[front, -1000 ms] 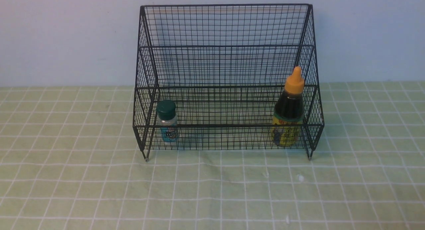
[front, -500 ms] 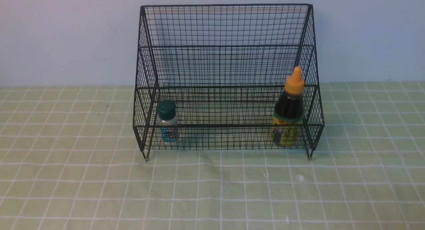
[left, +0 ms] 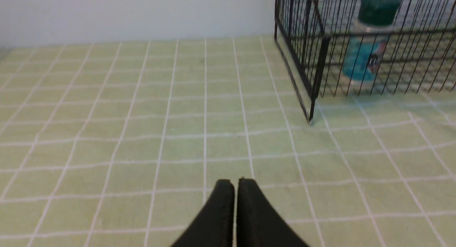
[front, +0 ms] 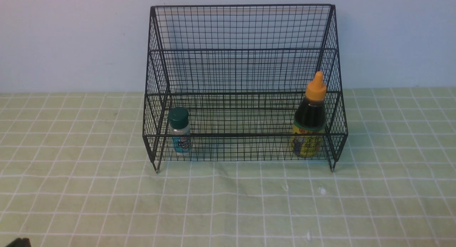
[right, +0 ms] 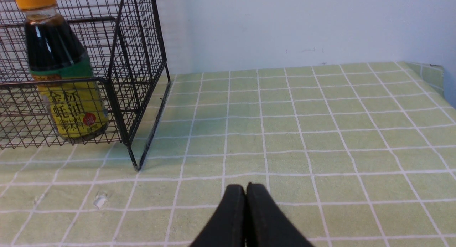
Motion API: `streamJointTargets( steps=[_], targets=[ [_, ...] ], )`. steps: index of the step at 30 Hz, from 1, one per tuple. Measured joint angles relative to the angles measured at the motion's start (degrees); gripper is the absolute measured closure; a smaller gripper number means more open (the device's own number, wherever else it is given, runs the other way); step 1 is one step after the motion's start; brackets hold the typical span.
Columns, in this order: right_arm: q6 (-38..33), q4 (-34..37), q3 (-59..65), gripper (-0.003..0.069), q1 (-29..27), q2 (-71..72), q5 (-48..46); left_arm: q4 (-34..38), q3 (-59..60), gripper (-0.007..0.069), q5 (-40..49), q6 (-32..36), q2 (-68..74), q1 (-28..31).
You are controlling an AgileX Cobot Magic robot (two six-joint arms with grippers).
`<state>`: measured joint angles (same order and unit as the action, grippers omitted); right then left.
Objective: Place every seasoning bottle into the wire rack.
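- wire rack (front: 244,83) stands on the green checked tablecloth (front: 228,204), its tall back toward the pale wall (front: 71,40); black mesh, stepped tiers, short legs at the front corners
- small shaker (front: 179,130) upright in the lowest front tier, at the rack's left end; dark green cap, teal label; close to the left side mesh, contact cannot be told
- dark-liquid bottle (front: 309,116) upright in the same front tier, at the right end; orange pointed cap rises above the front rail; yellow label behind the mesh
- the two bottles well apart, bare mesh floor between them
- left gripper (left: 235,184): fingers pressed together, nothing between them; low above the cloth, well apart from the rack's front left leg (left: 311,118); shaker (left: 368,40) visible beyond through the bars
- front view: only a dark sliver at the bottom left corner (front: 19,242), likely part of the left arm; too little to tell
- right gripper (right: 245,188): fingers closed tip to tip, holding nothing; over open cloth, away from the rack's front right leg (right: 135,165); dark-liquid bottle (right: 62,79) seen inside the rack corner
- small pale specks on the cloth in front of the rack (front: 322,191)
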<state>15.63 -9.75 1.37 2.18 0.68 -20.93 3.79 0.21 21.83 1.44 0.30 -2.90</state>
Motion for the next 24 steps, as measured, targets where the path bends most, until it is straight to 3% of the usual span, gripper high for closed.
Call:
streamJointTargets(
  steps=[24],
  targets=[
    [0.06, 0.00, 0.00, 0.0673, 0.00, 0.00, -0.06, 0.11, 1.17, 0.0631, 0.30, -0.01, -0.33, 0.06]
  ],
)
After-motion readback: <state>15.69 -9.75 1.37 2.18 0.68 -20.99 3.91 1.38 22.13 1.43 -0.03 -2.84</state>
